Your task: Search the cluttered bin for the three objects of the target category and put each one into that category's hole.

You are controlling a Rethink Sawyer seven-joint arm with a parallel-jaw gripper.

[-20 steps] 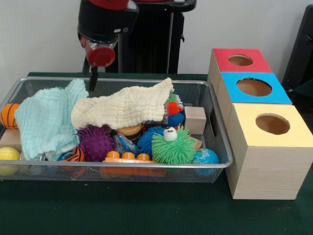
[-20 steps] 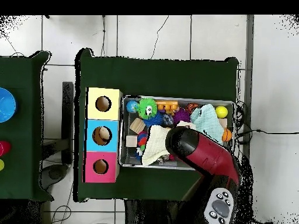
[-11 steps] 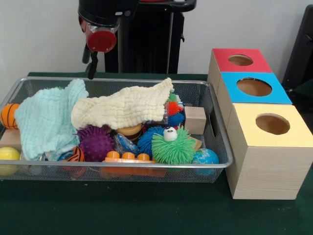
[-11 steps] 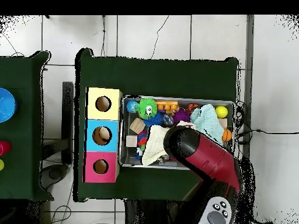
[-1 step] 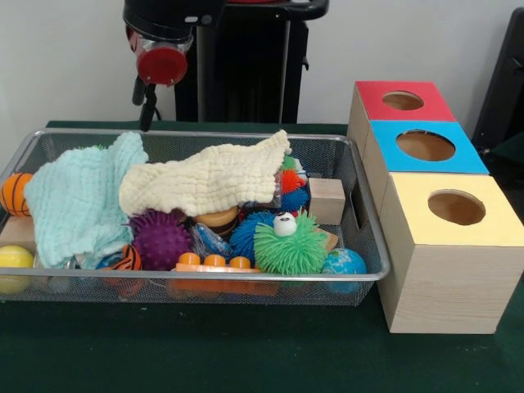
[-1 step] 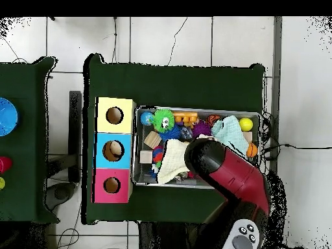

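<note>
1. Front view: wire bin (image 5: 49, 143) fills most of the table, three wooden boxes just beside it, red hole (image 5: 402, 100), blue hole (image 5: 425, 145), yellow hole (image 5: 456, 207), all empty-looking
2. Arm hangs above the bin's far rim, gripper (image 5: 148, 105) empty, two dark fingers visible, set wide open
3. Mint cloth (image 5: 74, 196) and cream cloth (image 5: 205, 180) drape over the pile and hide what's under; likely search step, judge cloths need pulling aside first
4. Target category not shown; candidates in the open: green fuzzy ball (image 5: 291, 243), purple spiky ball (image 5: 160, 237), blue spiky ball (image 5: 248, 233), all near front wall
5. Smaller bits: globe ball (image 5: 344, 262), wood block (image 5: 327, 200), yellow ball (image 5: 14, 259), basketball (image 5: 14, 192)
6. Advice: descend straight onto one toy, keep clear of mesh wall and cloth edges to avoid snagging
</note>
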